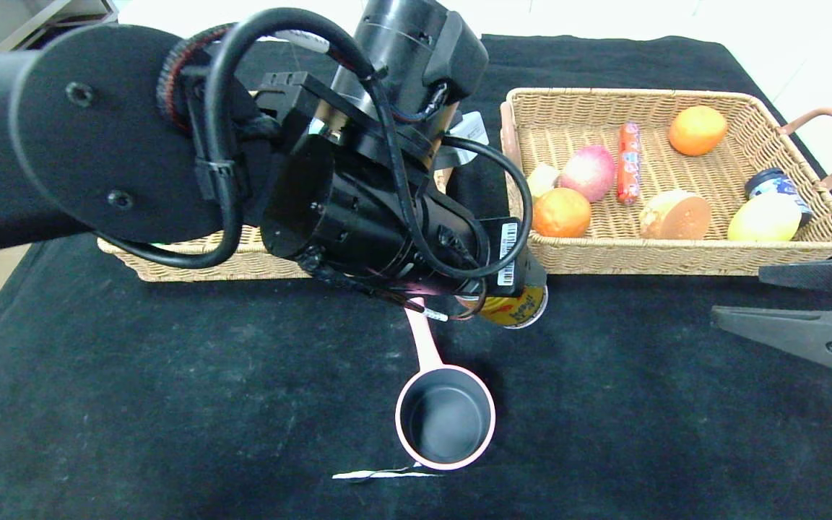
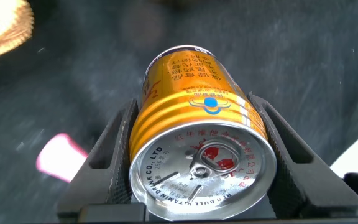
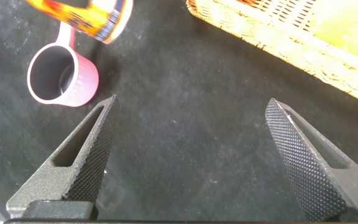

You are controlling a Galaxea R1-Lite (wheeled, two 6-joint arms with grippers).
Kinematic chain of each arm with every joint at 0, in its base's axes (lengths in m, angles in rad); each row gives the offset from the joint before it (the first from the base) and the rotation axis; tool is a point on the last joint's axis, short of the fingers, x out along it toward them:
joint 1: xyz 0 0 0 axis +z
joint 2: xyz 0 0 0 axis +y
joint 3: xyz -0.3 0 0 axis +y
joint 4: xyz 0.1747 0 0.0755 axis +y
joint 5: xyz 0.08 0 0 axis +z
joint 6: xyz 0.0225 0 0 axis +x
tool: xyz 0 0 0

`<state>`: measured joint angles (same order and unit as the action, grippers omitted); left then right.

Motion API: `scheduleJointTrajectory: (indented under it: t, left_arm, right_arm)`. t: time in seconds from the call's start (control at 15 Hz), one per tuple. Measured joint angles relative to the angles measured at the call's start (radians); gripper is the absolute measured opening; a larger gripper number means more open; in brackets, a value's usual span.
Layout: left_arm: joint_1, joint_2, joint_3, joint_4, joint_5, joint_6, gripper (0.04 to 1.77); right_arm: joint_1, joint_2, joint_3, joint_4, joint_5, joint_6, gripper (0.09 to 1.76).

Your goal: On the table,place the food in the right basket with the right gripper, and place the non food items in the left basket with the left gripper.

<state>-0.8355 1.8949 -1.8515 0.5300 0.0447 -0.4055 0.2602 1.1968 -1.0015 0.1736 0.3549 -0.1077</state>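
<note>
Left end effector: clenched on the gold can, one finger on each side of its ribbed body, silver top facing the wrist camera; in the head view the arm's bulk hides the grasp, and only the can's lower end peeks out in front of the right basket's front left corner.
Right end effector: released, fingers spread wide over bare black cloth, near the front edge of the right basket (nothing between them).
Pink saucepan: upright on the bench, handle pointing away toward the can; a small white tear in the cloth lies just beside its near rim.
Right basket contents: sausage stick, bread bun with its tan-brown face showing, lemon, two orange fruits, a reddish round fruit, a dark-lidded jar.
Left basket: mostly covered by the left arm; contents cannot be told.
</note>
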Motion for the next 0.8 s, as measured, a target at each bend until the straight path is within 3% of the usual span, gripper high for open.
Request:
scheduleJointTrajectory:
  t: [0.73, 0.8]
  left_arm:
    - [-0.015, 0.09, -0.016, -0.055, 0.001, 0.006, 1.16]
    - [-0.017, 0.091, -0.016, -0.055, 0.0, 0.005, 1.24]
  right_arm:
    - [0.001, -0.002, 0.001, 0.0, 0.0, 0.0, 1.71]
    - [0.001, -0.002, 0.001, 0.0, 0.0, 0.0, 1.71]
